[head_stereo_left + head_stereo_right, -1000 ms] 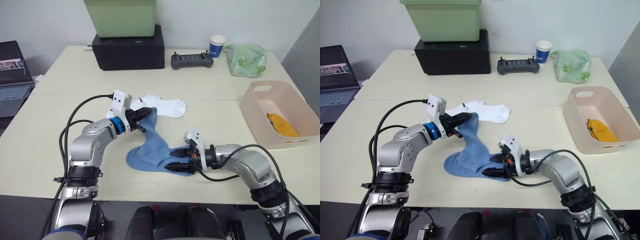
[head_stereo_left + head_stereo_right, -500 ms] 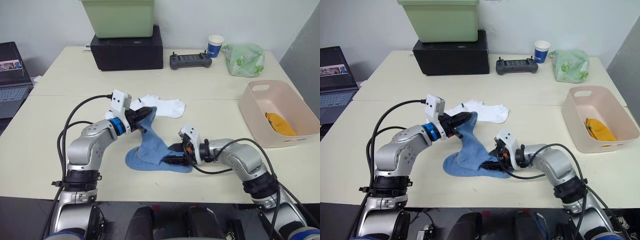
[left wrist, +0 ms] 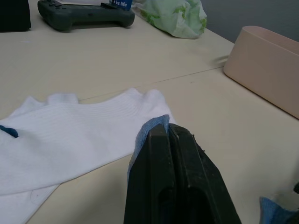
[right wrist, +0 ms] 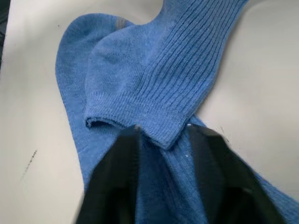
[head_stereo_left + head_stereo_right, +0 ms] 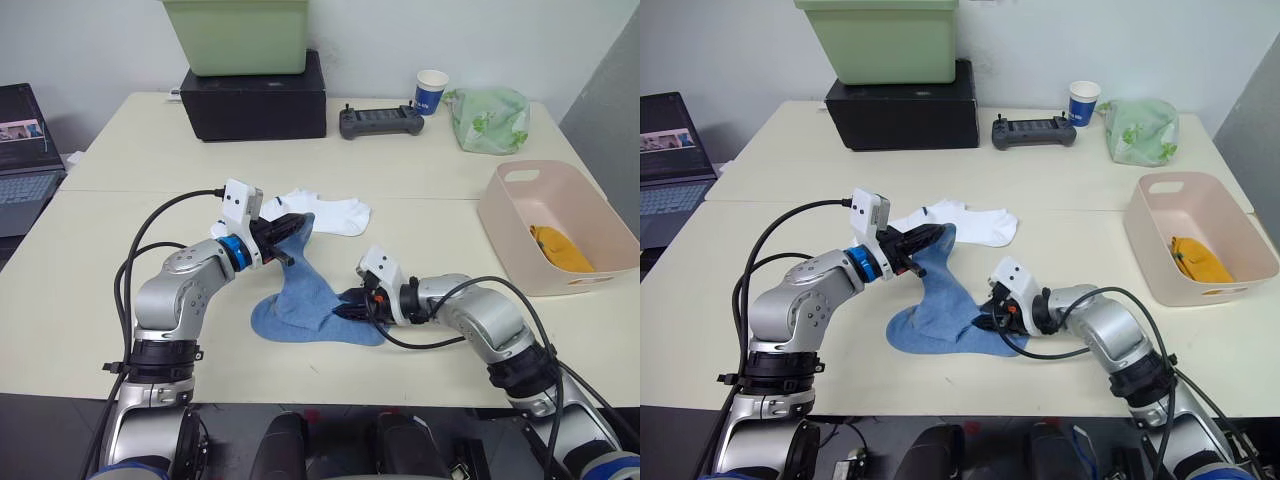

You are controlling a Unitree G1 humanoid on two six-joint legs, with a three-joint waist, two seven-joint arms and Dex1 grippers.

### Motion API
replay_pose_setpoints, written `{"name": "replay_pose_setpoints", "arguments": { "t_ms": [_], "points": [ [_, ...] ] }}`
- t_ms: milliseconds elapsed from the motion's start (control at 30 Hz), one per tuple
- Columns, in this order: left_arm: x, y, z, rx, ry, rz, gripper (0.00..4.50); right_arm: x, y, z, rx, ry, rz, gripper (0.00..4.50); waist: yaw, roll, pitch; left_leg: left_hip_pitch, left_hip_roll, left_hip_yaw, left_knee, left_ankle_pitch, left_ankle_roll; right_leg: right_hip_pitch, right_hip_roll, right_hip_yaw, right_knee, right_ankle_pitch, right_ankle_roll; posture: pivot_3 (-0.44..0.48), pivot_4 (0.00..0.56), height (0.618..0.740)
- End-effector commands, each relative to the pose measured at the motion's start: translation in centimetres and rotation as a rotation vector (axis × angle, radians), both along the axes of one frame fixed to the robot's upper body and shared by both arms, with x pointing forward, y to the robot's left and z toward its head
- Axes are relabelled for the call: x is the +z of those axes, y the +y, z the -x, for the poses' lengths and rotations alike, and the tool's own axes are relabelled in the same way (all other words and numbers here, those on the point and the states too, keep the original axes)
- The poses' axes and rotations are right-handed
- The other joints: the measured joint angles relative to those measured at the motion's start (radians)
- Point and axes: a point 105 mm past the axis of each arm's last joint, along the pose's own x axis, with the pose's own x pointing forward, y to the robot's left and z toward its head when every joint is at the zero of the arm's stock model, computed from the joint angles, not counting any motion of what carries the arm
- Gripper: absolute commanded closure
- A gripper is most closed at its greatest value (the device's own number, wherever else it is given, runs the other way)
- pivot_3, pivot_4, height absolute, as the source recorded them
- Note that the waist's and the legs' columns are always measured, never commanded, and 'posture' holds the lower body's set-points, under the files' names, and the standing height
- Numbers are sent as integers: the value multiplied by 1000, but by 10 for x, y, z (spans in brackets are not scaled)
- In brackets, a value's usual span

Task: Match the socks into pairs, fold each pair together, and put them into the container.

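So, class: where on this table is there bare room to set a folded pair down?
Bare table runs between the white socks and the pink tub, and the near left corner. The middle is crowded: blue socks with both grippers, left and right, on them.

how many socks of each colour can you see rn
light blue socks: 2
white socks: 2
orange socks in the pink tub: 1 folded bundle, sock count not clear
total: 4 socks plus the orange bundle

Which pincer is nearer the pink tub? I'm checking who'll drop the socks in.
Right. The right pincer sits at the blue socks' cuff end, on the tub's side; the left pincer is farther off.
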Motion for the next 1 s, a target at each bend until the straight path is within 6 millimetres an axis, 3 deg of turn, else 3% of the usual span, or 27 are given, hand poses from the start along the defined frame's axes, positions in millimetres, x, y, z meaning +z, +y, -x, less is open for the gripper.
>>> {"name": "replay_pose_setpoints", "arguments": {
  "t_ms": [33,67,267,467,600,733,900,1000],
  "points": [
    [16,0,4,-7,-62,2,4500,4,3,4,21,-2,-29,4220,0,0,0,0,0,0,0,0,0,0,0,0,0,0,0,0,150,740],
    [15,1,4,-5,-62,1,4500,5,3,4,23,-4,-35,4482,0,0,0,0,0,0,0,0,0,0,0,0,0,0,0,0,150,740],
    [16,3,5,-6,-69,-2,4500,17,2,-1,24,-30,-81,4482,0,0,0,0,0,0,0,0,0,0,0,0,0,0,0,0,150,740],
    [23,11,19,-44,-57,8,4500,44,1,6,62,-21,-144,4482,-1,0,0,0,0,0,0,0,0,0,0,0,0,0,0,0,150,740],
    [36,20,27,-19,-50,71,4500,57,-7,12,67,30,-179,4482,0,0,0,0,0,-1,0,0,0,0,0,0,-1,0,0,0,150,740],
    [42,29,43,32,-26,141,4500,71,-29,23,93,112,-212,4482,0,0,0,0,0,0,0,0,0,0,-1,0,-1,0,0,0,150,740],
    [25,28,72,70,79,290,4500,78,-54,32,139,232,-236,4482,-1,0,0,0,0,0,0,0,0,1,-1,0,-2,0,0,0,150,740],
    [9,28,93,125,113,367,4500,68,-64,29,151,266,-197,4482,-4,0,0,0,0,0,0,0,0,1,-1,1,-2,0,0,0,150,740]
  ]
}}
